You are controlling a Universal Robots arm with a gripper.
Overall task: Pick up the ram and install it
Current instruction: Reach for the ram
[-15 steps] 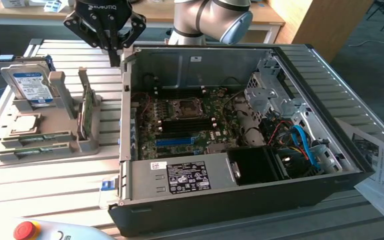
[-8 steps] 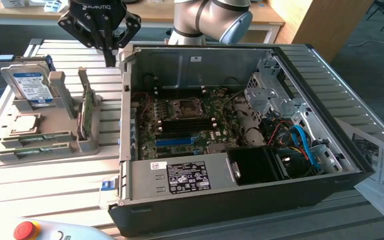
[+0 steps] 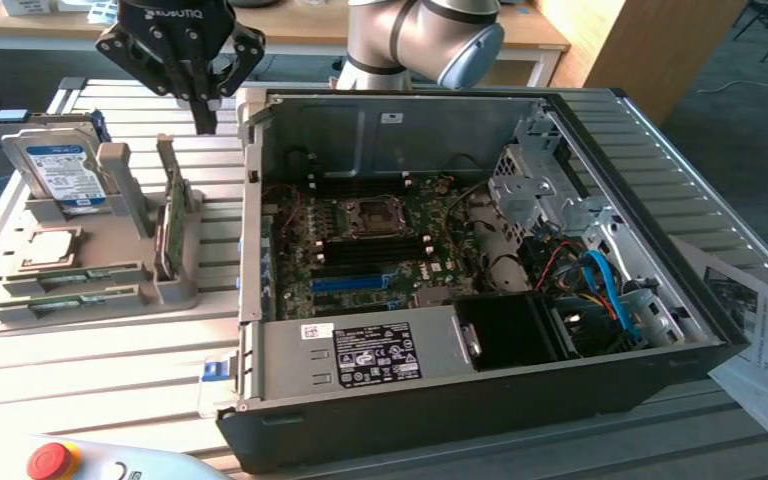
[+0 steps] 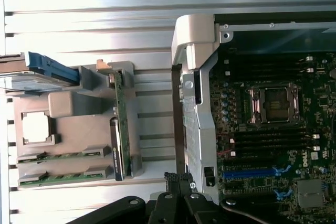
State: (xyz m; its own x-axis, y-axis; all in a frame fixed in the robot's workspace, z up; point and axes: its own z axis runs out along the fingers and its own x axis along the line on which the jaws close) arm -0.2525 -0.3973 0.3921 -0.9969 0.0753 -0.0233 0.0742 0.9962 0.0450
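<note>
Closed tool (image 3: 205, 122) hovering beside case wall (image 3: 252, 250), ram (image 3: 64, 277) apart in holder (image 3: 120, 195)

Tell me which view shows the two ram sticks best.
The wrist view: both ram sticks show full-length in the grey holder, seen from above. The exterior view shows them obliquely, low in the holder's near slots.

A slatted metal worktable (image 3: 77, 360) is catching bright glare at eight o'clock in the exterior view. A light wooden desk (image 3: 304, 28) is standing at twelve o'clock, a wooden panel (image 3: 638, 50) is rising at one o'clock, and grey floor (image 3: 744, 100) is showing at two o'clock.
</note>
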